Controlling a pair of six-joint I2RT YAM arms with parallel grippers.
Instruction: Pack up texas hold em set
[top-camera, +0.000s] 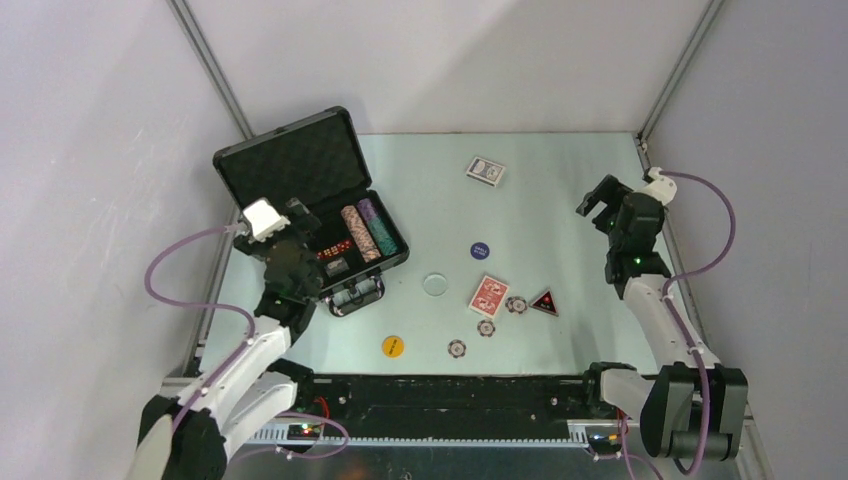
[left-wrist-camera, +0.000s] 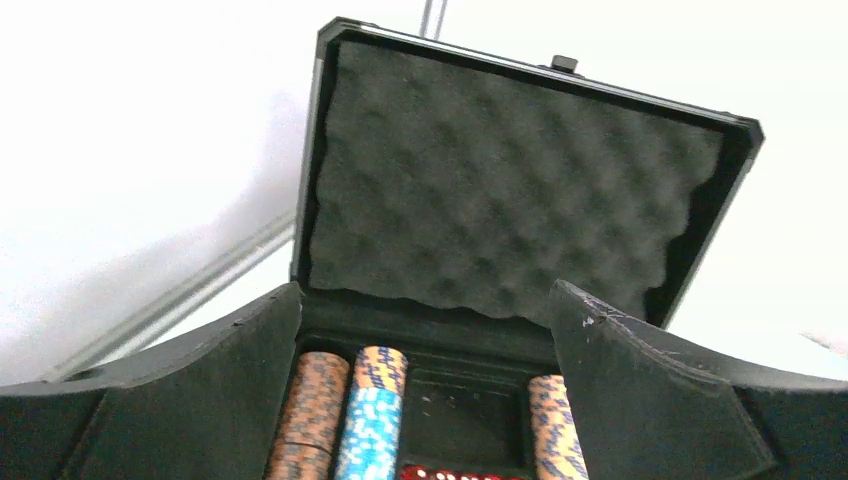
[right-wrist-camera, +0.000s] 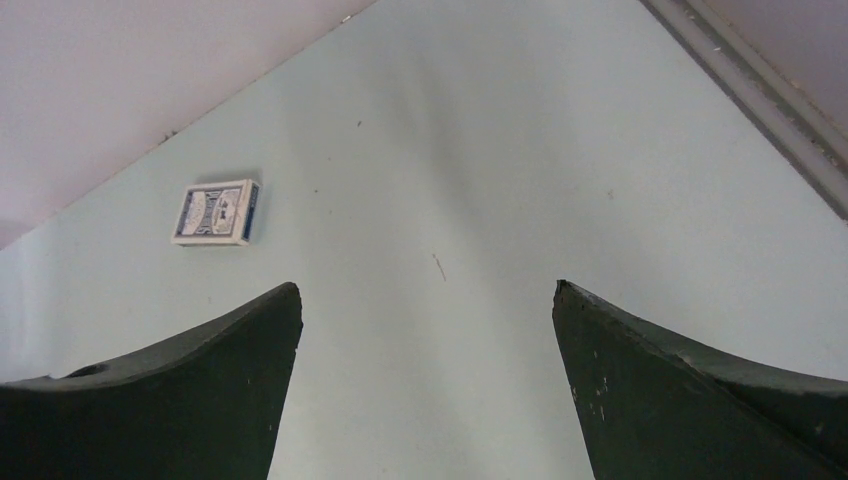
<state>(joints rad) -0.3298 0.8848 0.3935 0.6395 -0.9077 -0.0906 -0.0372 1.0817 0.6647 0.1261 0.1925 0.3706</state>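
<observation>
Nearest, 3 loose chips (top-camera: 486, 327) lie flat on the tabletop (top-camera: 560, 220): probably light and slippery, best pinched at the rims. The red deck (top-camera: 489, 295) beside them looks stiff; take its long edges. The left pincer (left-wrist-camera: 425, 288) gapes empty over the open briefcase (top-camera: 295, 160); the right pincer (right-wrist-camera: 425, 288) is likewise released.

Bright, even light over my table (top-camera: 560, 200), shadows faint; my left wrist view washes out white around the case lid (left-wrist-camera: 500, 190), nearby chips (left-wrist-camera: 375, 420) slightly soft
</observation>
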